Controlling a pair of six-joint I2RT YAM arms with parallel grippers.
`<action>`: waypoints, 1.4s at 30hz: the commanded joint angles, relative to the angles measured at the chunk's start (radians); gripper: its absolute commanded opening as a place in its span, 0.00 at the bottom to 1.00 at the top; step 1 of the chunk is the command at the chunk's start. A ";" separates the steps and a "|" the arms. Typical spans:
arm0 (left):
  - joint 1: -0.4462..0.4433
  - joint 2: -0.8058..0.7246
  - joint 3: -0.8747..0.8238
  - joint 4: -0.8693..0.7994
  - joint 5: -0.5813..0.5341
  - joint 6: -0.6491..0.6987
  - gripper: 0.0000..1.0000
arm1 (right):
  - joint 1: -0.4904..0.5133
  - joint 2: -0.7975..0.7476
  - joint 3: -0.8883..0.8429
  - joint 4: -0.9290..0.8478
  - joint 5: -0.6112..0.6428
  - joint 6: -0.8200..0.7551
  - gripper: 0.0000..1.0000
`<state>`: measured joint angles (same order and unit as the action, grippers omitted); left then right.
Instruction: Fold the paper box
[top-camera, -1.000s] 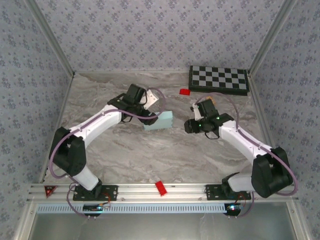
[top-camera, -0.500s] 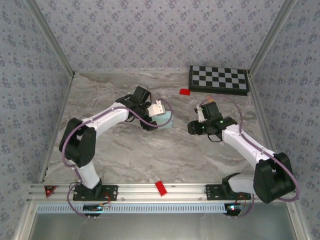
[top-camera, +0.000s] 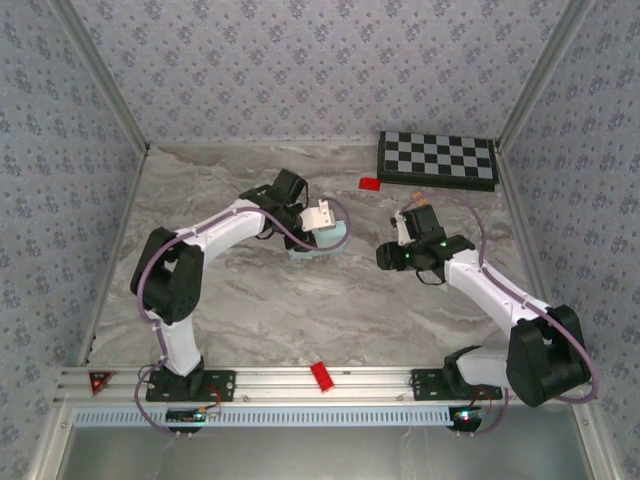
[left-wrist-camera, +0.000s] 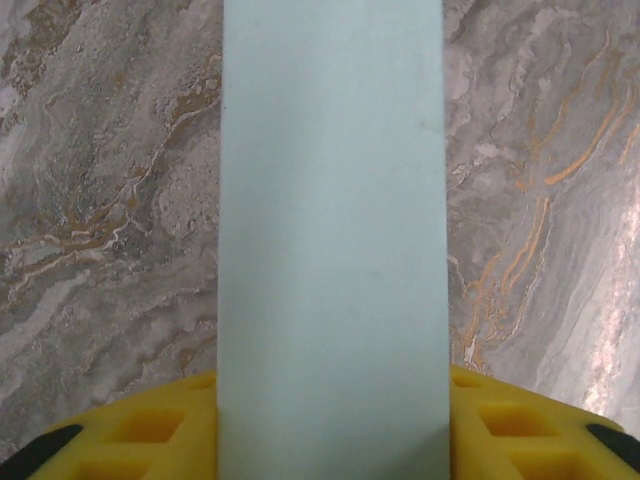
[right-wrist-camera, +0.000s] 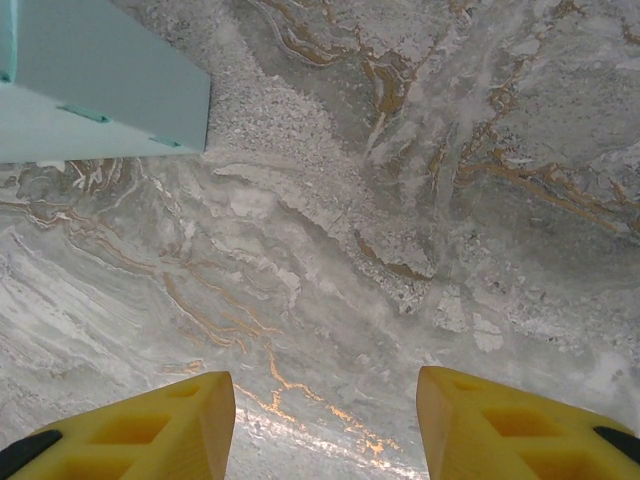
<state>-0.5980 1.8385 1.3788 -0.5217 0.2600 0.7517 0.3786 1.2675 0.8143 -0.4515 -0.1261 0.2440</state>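
The paper box (top-camera: 337, 240) is a pale light-blue flat rectangular box on the marble table, just left of centre. My left gripper (top-camera: 322, 222) reaches over it from the left. In the left wrist view the box (left-wrist-camera: 330, 200) runs as a tall strip between the yellow fingers (left-wrist-camera: 150, 430), which press against both of its long sides. My right gripper (top-camera: 390, 256) hangs to the right of the box, apart from it. It is open (right-wrist-camera: 325, 400) over bare marble, and a corner of the box (right-wrist-camera: 100, 90) shows at the upper left of the right wrist view.
A black-and-white checkerboard (top-camera: 437, 160) lies at the back right with a small red piece (top-camera: 369, 183) to its left. A red block (top-camera: 321, 376) sits on the front rail. Patterned walls enclose the table on three sides.
My left arm has swung right over the box and its jaws have closed in onto the box's sides. The right gripper has shifted slightly right and stayed open.
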 joint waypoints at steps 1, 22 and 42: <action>-0.002 0.006 0.028 -0.020 -0.007 0.004 0.42 | -0.007 -0.016 -0.012 -0.008 0.014 0.012 0.52; -0.085 -0.147 -0.306 0.483 -0.535 0.041 0.45 | -0.014 -0.014 -0.019 0.003 0.017 0.018 0.52; -0.210 -0.029 -0.440 0.747 -0.737 0.111 0.55 | -0.025 0.014 -0.024 0.014 0.009 0.035 0.53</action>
<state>-0.7959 1.7897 0.9432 0.1993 -0.4541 0.8635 0.3611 1.2705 0.8005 -0.4427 -0.1261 0.2596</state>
